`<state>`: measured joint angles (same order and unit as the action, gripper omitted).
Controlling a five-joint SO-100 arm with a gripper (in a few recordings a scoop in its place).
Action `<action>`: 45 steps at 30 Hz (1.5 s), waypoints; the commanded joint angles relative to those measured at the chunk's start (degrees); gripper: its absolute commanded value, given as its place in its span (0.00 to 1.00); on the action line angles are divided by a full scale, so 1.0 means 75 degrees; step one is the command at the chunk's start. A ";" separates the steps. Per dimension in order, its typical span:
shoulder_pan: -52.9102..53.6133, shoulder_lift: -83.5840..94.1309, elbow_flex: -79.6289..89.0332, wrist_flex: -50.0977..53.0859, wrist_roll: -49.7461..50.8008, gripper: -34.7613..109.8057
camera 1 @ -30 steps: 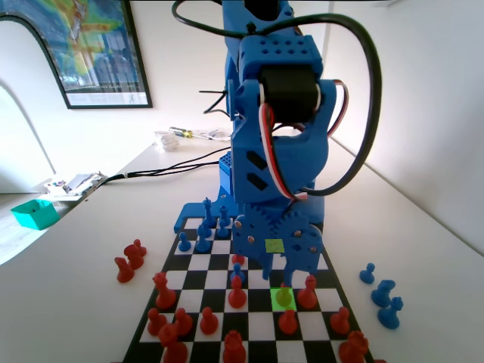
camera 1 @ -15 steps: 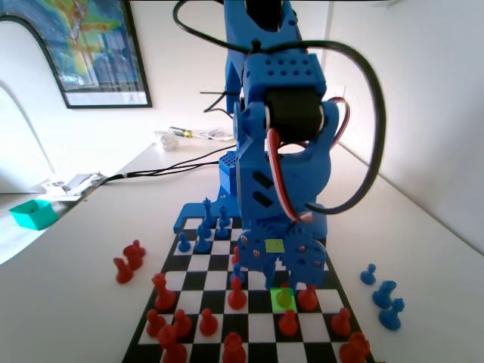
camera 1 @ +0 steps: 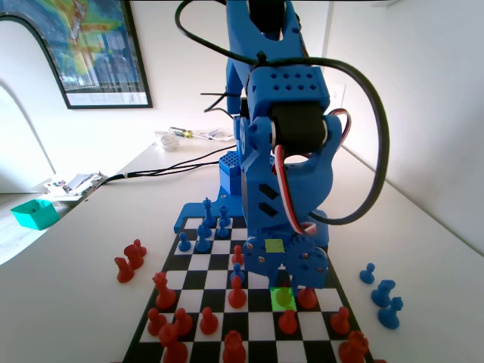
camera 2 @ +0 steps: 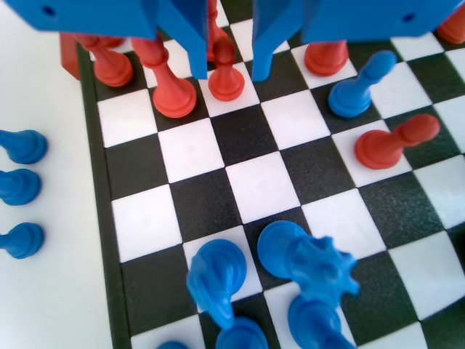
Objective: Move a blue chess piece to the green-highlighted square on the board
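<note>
The blue two-finger gripper (camera 2: 229,62) is hanging at the wrist view's top, jaws spread around a red plastic pawn (camera 2: 226,73); the lime green-highlighted square (camera 1: 283,297) is glowing low centre in the fixed view; no legible writing.

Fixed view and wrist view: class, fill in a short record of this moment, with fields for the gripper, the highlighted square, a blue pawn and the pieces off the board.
gripper: blue two-finger gripper, open, low over the black-and-white chequered board
between jaws: small red plastic pawn, upright
highlighted square: bright lime-green square, under the gripper, a pawn on it
blue pawn: small blue plastic pawn, on the board, right of the jaws in the wrist view
off board: three blue pieces on the white table
</note>
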<state>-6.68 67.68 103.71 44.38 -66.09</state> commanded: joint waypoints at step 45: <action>0.1242 0.3914 -0.0352 0.1488 0.0129 0.25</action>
<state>0.09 86.31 102.92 51.06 -65.57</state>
